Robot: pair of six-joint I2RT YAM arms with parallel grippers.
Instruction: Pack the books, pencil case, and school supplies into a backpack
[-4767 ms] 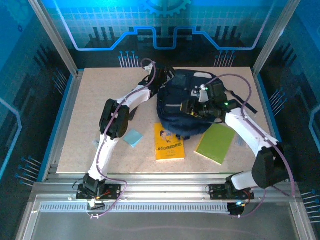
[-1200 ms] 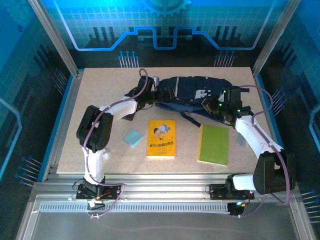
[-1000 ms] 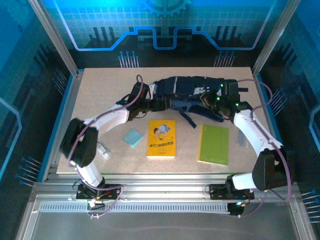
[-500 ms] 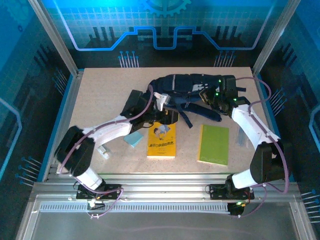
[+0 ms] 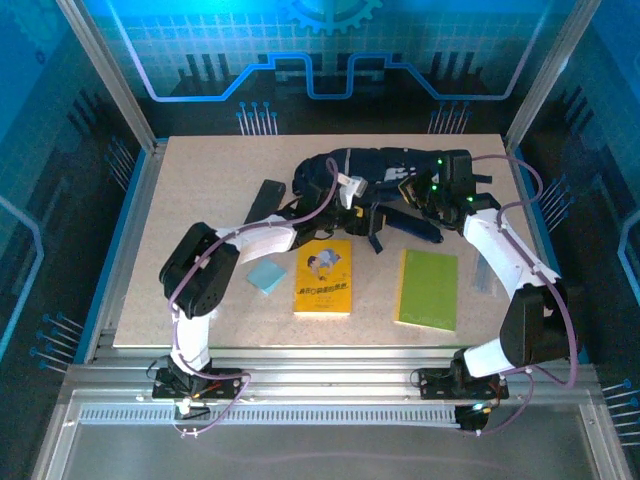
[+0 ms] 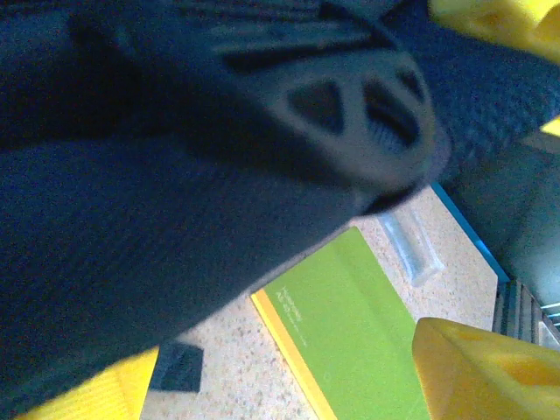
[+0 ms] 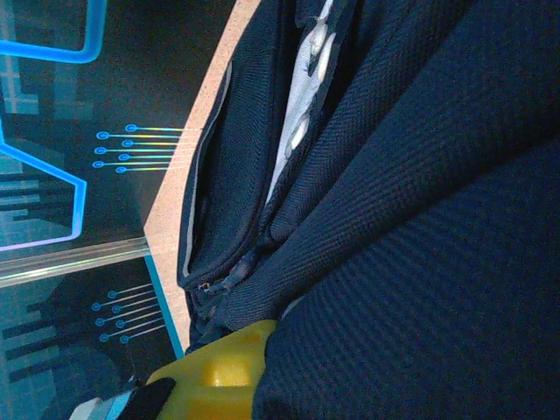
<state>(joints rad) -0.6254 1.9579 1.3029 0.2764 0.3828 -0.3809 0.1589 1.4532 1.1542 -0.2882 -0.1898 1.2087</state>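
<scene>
Nothing is packed yet: orange-yellow book [image 5: 323, 278], lime-green book [image 5: 428, 289], light-blue pad [image 5: 266, 276] and black pencil case [image 5: 267, 197] lie on the counter [image 5: 200, 170]. The right hand [image 5: 432, 192] pinches the backpack [image 5: 385, 165]; I cannot tell the left hand [image 5: 365, 212] grip.

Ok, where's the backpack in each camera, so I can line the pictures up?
Top external: the backpack lies at the far middle-right of the table.
Left wrist: its navy fabric covers the upper left.
Right wrist: its navy fabric spans the right side, with a pale stripe near the top.
Shared landmark: the speckled table, at bottom centre in the left wrist view and at the left in the right wrist view.
</scene>
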